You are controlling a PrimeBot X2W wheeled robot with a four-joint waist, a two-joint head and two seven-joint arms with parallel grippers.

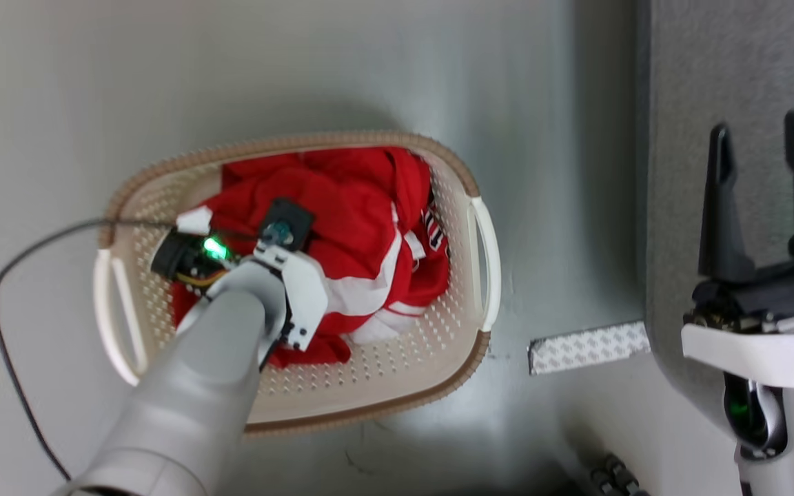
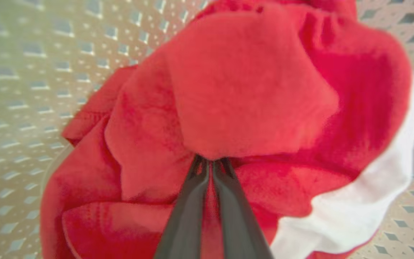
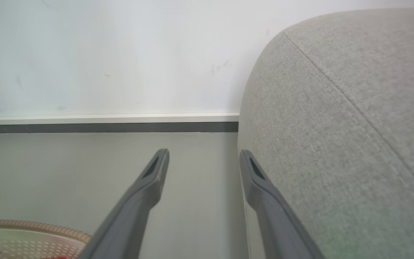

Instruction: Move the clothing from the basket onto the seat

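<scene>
My left tool was pinched tight on a fold of the red clothing. Its two fingers were pressed together, and the red cloth bunched up right at their tips. The clothing lay in a soft heap inside the basket, with white bands showing on the side of the heap nearest the seat. The basket stood on the floor, and its long way ran from my left to my right.

The seat was off to my right, past the basket's right handle, with a strip of bare floor between the two. So I think the cloth had to go up first, over the brown rim, and then across to my right.

My left arm pointed steeply down into the basket from my side of it, with the wrist bent over the heap.

My right tool was wide, its fingers well apart, with nothing in it. It hung by the rounded edge of the seat, fingers pointing away from me. It was much nearer the seat than my left tool was, but the left one had the cloth.
</scene>
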